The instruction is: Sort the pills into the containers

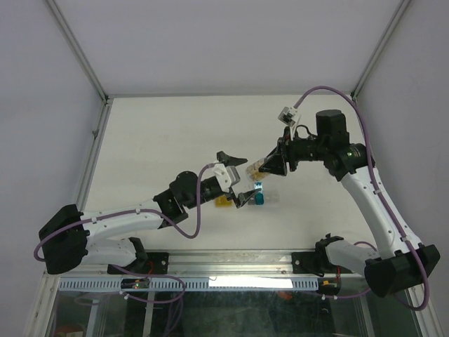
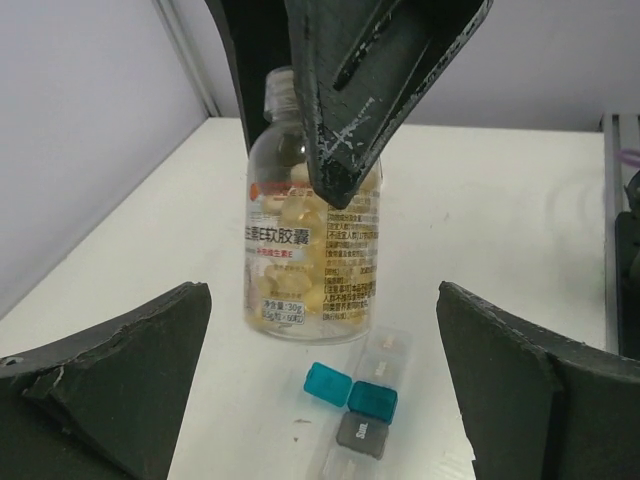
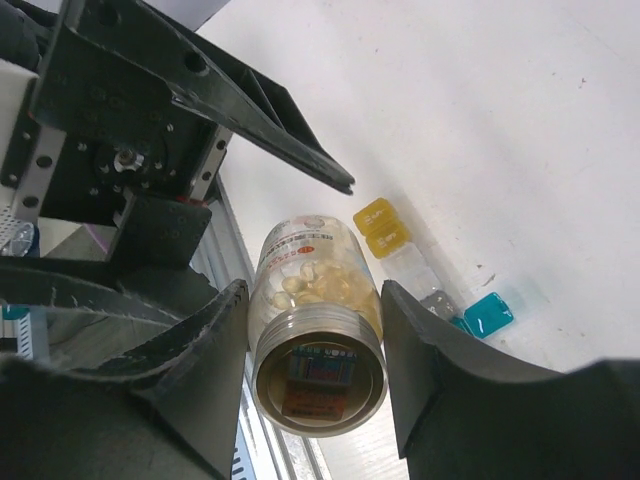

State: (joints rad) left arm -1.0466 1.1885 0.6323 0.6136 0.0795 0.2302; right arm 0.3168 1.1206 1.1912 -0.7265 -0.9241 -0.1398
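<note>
A strip of tiny pill boxes lies on the white table. It has a teal box with its teal lid flipped open, a grey box and clear ones. The right wrist view also shows the yellow boxes and the teal one. My right gripper is shut on a clear bottle of yellow softgel pills, held from the side. The bottle is tilted, high above the table. My left gripper is open wide and empty, with the strip far below its fingers.
From above, the bottle is in the right gripper, and the teal box and a yellow box lie on the table below. A metal rail runs along the near table edge. Enclosure walls and posts surround the table.
</note>
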